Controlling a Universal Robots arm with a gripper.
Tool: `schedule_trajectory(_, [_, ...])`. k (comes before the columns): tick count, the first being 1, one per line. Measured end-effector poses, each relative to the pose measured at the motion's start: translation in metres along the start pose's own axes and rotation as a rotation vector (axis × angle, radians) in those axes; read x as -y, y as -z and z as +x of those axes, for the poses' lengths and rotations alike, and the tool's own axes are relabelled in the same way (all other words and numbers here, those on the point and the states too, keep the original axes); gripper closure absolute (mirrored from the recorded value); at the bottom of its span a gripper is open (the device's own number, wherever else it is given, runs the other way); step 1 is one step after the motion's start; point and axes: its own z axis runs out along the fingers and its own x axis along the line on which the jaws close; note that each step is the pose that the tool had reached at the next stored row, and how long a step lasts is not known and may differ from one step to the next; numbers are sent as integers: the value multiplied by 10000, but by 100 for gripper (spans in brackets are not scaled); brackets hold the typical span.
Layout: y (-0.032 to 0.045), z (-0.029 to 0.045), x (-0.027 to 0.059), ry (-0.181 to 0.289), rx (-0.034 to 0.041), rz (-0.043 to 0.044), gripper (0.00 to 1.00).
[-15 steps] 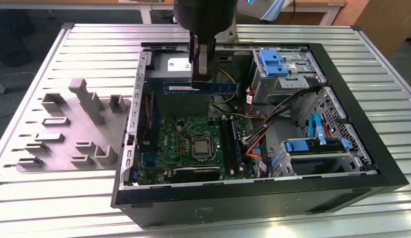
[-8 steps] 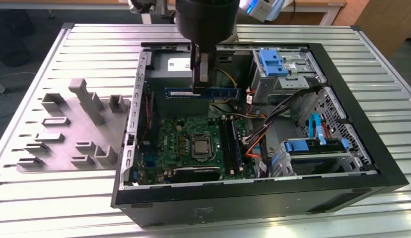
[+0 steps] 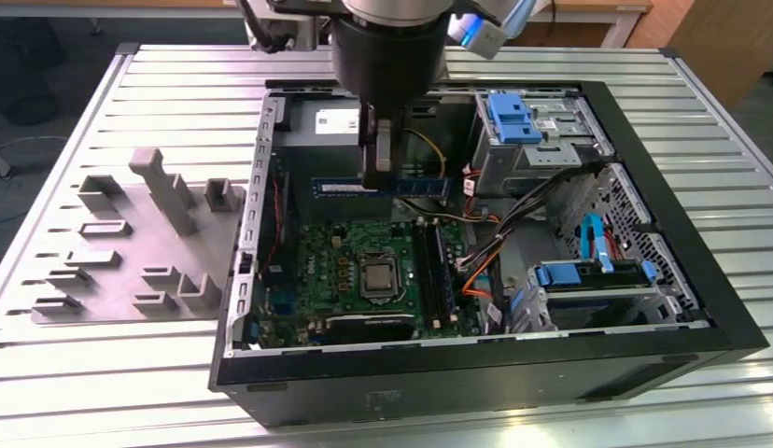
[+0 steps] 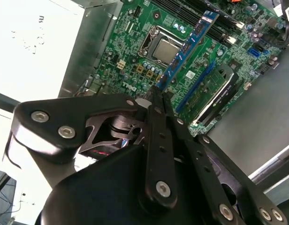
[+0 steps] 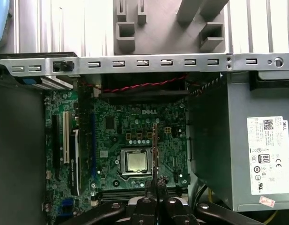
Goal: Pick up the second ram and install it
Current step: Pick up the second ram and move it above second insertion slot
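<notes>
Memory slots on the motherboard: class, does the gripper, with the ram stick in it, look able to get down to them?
Probably yes. The gripper, shut on the second ram, hangs over the open case, and nothing lies over the memory slots. Orange cables run close beside them, which looks tight.

computer case (image 3: 486,383) lying open on slatted table (image 3: 188,103) | green motherboard (image 3: 343,252) sitting inside | grey fixture blocks (image 3: 169,191) standing at exterior view's left

The second ram (image 3: 420,185) is a long, thin blue-green stick with black chips. It's level and on edge, pinched mid-length by the tool (image 3: 380,179), up off the motherboard (image 3: 349,257) inside the open case (image 3: 736,327).
</notes>
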Motion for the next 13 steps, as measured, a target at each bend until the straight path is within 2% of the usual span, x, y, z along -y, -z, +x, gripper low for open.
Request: schedule_trajectory(13, [-235, 46, 14, 0, 1, 0, 87])
